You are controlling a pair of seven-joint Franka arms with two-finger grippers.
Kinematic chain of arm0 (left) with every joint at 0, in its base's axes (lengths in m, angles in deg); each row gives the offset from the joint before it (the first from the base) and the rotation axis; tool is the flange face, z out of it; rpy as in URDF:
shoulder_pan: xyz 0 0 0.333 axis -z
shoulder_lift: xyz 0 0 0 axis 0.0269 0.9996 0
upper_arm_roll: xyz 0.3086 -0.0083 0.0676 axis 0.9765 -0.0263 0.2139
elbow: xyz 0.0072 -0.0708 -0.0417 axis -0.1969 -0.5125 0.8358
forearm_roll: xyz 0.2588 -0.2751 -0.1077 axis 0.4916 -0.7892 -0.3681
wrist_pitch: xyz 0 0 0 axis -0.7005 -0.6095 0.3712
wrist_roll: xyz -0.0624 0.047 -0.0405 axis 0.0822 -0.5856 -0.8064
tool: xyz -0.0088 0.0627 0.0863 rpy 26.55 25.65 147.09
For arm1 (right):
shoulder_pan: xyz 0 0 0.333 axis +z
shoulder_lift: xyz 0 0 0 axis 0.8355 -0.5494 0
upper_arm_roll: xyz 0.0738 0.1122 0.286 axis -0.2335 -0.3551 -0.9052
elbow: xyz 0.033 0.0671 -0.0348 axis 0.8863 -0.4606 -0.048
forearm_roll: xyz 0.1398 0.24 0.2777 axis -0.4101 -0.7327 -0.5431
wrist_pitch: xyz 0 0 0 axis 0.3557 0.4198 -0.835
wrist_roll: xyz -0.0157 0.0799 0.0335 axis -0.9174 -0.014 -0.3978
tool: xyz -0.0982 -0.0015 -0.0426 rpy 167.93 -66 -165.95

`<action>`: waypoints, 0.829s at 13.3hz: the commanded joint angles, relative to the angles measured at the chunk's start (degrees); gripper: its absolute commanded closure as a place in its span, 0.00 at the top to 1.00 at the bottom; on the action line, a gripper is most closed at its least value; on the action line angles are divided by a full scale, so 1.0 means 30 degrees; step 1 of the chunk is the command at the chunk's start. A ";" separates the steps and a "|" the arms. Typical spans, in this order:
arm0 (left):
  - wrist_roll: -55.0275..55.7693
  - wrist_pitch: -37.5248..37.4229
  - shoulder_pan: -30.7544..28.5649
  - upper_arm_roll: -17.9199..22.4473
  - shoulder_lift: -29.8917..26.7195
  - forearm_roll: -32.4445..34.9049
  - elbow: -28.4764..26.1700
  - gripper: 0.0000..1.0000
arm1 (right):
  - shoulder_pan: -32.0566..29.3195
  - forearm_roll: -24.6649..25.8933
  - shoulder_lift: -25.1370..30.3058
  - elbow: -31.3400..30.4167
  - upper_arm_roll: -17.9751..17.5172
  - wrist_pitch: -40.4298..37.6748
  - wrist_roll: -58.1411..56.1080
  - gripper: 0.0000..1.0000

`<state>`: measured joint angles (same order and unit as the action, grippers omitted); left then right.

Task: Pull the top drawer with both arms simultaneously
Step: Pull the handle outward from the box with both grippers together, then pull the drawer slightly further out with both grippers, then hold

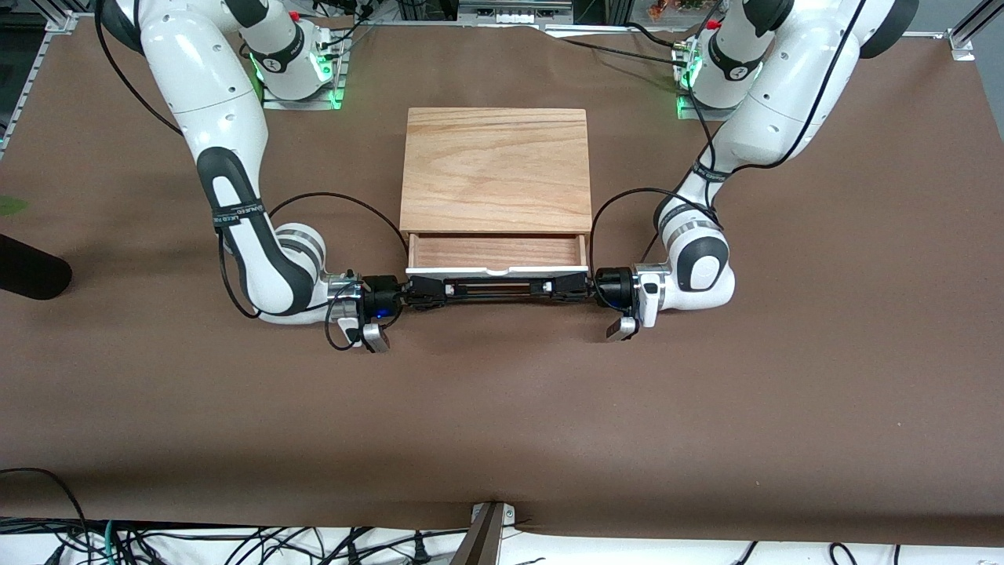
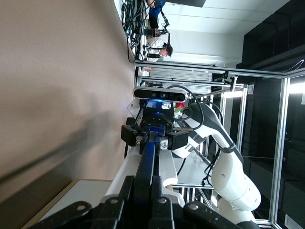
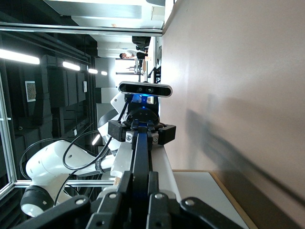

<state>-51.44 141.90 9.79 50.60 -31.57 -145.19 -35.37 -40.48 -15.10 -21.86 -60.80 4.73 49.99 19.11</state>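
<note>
The top drawer [image 1: 497, 253] stands partly pulled out of the light-oak cabinet [image 1: 496, 169] at mid-table, its reddish wood interior exposed. The right gripper [image 1: 441, 289] clamps the black bar handle [image 1: 496, 288] at the end toward the right arm's side, the left gripper [image 1: 549, 287] clamps the other end, both grippers held well above the brown table [image 1: 502, 408].

The light-oak cabinet box with grained top [image 1: 496, 169] is showing pale tan wood with darker streaks. The shallow top drawer [image 1: 497, 253] is showing a reddish-brown interior, a white front panel and a black wire bar handle [image 1: 496, 288]. The flat matte brown table covering [image 1: 502, 408] is showing no pattern. The two white arms are carrying black elbow sections.
</note>
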 commanded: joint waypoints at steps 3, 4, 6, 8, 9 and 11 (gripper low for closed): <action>0.1275 0.0458 -0.0556 0.1337 0.0169 0.1209 -0.0632 0.00 | -0.1442 -0.1238 0.0551 0.1596 -0.0033 -0.0505 0.1776 0.00; 0.1333 0.0458 -0.0556 0.1337 0.0111 0.1209 -0.0661 0.00 | -0.1471 -0.1238 0.0609 0.1538 -0.0033 -0.0505 0.1776 0.00; 0.1305 0.0458 -0.0556 0.1308 0.0052 0.1180 -0.0807 0.00 | -0.1617 -0.1035 0.0639 0.1596 -0.0033 -0.0534 0.1776 0.00; 0.1304 0.0458 -0.0556 0.1308 -0.0036 0.1180 -0.0982 0.00 | -0.1705 -0.0798 0.0639 0.1538 -0.0062 -0.0505 0.1776 0.00; 0.1275 0.0458 -0.0556 0.1308 -0.0095 0.1180 -0.1012 0.00 | -0.1705 -0.0740 0.0639 0.1596 -0.0062 -0.0534 0.1776 0.00; 0.1275 0.0429 -0.0556 0.1308 -0.0182 0.1180 -0.1130 0.00 | -0.1705 -0.0739 0.0610 0.1596 -0.0062 -0.0505 0.1776 0.00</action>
<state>-51.17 141.86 9.82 50.61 -31.54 -145.19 -35.34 -40.53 -14.58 -21.89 -60.55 4.72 50.02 19.20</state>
